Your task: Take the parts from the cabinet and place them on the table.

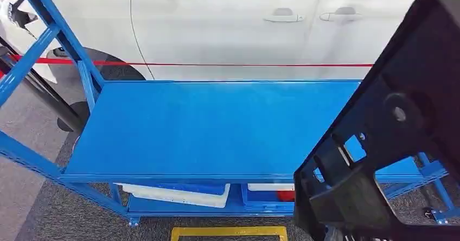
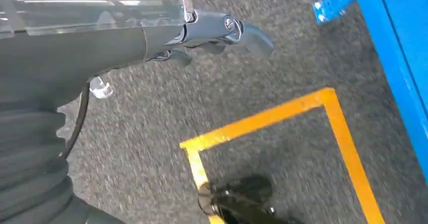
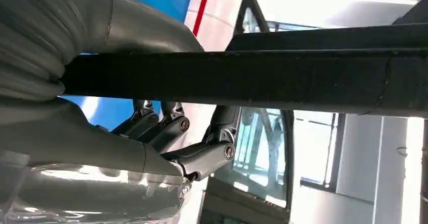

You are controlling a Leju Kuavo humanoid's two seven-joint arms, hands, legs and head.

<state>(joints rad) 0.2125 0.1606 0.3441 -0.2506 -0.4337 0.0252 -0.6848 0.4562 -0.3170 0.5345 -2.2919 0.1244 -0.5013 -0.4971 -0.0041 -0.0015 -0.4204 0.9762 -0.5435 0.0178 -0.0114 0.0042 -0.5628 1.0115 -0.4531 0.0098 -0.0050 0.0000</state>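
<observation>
In my right hand [image 3: 166, 138] I hold a large black plastic part [image 1: 390, 138] — a frame with cut-out openings and a round boss with a hole through it. In the head view it rises at the right side, tilted, in front of the blue table [image 1: 211, 132], and it covers the right end of the table top. In the right wrist view a long black bar of this part crosses over my palm, and my fingers [image 3: 202, 156] are curled up behind it, so I am grasping the part.

My left hand [image 2: 217, 30] hangs beside me above the grey carpet floor [image 2: 151, 108]. Its fingers are extended and only slightly curved and nothing is in them — the hand is open. Below it on the floor is a yellow tape rectangle [image 2: 282, 113], and a blue leg of the table stands near.

Under the table top is a lower shelf with a white tray [image 1: 179, 195] and a blue bin [image 1: 266, 195]. Behind the table stands a white car [image 1: 244, 24], and a red line [image 1: 217, 64] runs across in front of its doors.
</observation>
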